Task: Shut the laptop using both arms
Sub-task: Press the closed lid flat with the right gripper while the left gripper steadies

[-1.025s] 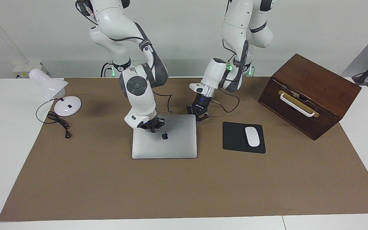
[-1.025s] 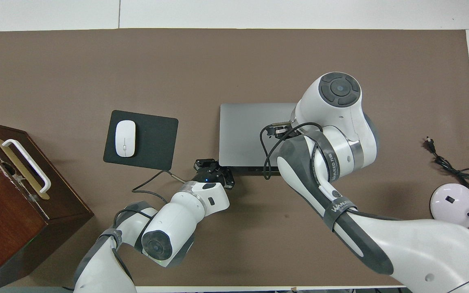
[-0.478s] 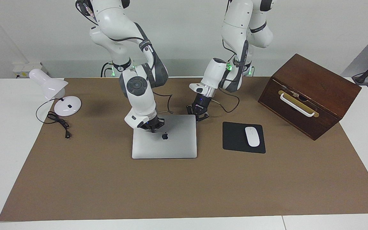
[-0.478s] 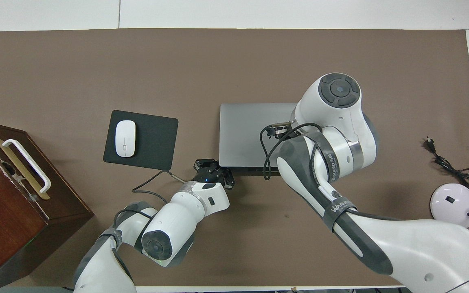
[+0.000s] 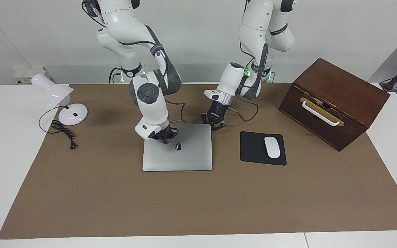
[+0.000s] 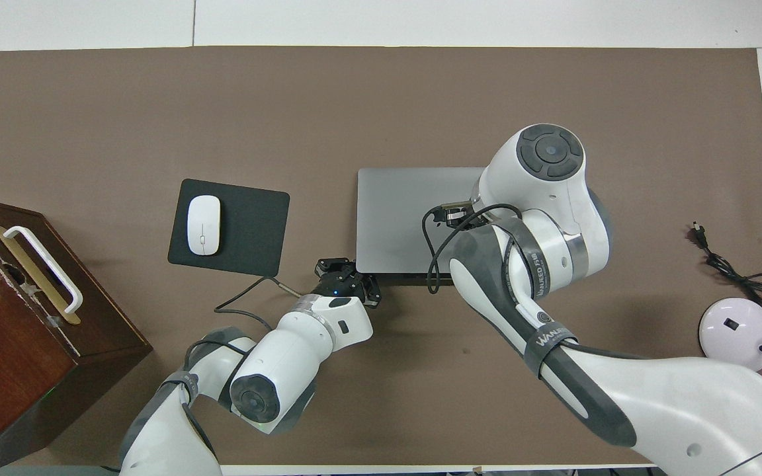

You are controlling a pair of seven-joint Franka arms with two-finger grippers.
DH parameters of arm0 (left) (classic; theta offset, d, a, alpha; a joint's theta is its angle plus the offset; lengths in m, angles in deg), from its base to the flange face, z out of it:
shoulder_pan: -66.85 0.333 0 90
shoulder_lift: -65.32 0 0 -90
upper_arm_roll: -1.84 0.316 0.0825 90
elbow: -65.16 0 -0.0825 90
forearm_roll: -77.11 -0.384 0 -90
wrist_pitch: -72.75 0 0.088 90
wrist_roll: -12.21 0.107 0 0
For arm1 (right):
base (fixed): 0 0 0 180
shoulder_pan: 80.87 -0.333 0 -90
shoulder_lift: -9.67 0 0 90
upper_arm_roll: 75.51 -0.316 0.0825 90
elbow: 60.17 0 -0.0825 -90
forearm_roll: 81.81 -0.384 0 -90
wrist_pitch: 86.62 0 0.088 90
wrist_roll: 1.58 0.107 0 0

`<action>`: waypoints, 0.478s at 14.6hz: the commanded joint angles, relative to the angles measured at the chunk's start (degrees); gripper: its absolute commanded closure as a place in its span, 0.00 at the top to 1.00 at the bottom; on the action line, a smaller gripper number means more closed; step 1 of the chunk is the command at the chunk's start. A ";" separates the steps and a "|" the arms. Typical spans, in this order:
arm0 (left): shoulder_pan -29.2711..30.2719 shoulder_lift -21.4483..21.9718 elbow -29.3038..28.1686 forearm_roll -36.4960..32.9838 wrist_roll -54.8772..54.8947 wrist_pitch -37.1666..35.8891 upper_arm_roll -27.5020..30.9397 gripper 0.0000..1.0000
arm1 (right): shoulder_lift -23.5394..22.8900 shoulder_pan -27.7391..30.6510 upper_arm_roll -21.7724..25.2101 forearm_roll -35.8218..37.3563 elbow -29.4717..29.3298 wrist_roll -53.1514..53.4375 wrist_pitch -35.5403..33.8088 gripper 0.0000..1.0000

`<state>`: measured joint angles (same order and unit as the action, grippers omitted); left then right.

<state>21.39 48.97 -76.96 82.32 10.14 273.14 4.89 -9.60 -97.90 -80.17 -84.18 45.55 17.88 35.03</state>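
The silver-grey laptop [image 5: 184, 155] lies flat on the brown mat with its lid down and the dark apple logo [image 5: 177, 147] facing up; it also shows in the overhead view [image 6: 401, 218]. My right gripper [image 5: 164, 135] hangs over the lid's edge nearest the robots, just beside the logo; in the overhead view its own arm hides most of it. My left gripper [image 5: 214, 124] is low at the laptop's corner nearest the robots, toward the left arm's end, and shows in the overhead view [image 6: 346, 276].
A black mousepad [image 5: 253, 155] with a white mouse [image 5: 272, 147] lies beside the laptop toward the left arm's end. A brown wooden box [image 5: 333, 101] with a white handle stands past it. A white desk lamp [image 5: 60, 100] and its cable [image 5: 62, 132] are at the right arm's end.
The right arm has barely moved, its gripper still over the lid. The left arm and the laptop have not moved.
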 commanded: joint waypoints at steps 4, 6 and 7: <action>0.90 -3.60 -0.09 -0.12 1.18 0.26 0.38 0.00 | 1.16 0.41 -0.35 -1.76 -2.43 0.05 0.43 0.00; 0.90 -3.60 -0.17 -0.12 1.18 0.26 0.38 0.00 | 1.68 1.29 -0.27 -1.76 -5.59 -0.03 -2.89 0.00; 0.90 -3.69 -0.09 -0.12 1.18 0.26 0.30 0.00 | 2.30 1.90 -0.18 -1.67 -7.44 -0.12 -5.18 0.00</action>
<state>21.39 48.96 -76.96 82.32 10.14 273.17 4.89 -8.58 -97.53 -80.04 -84.24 41.31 18.07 33.90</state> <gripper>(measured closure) 0.991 0.991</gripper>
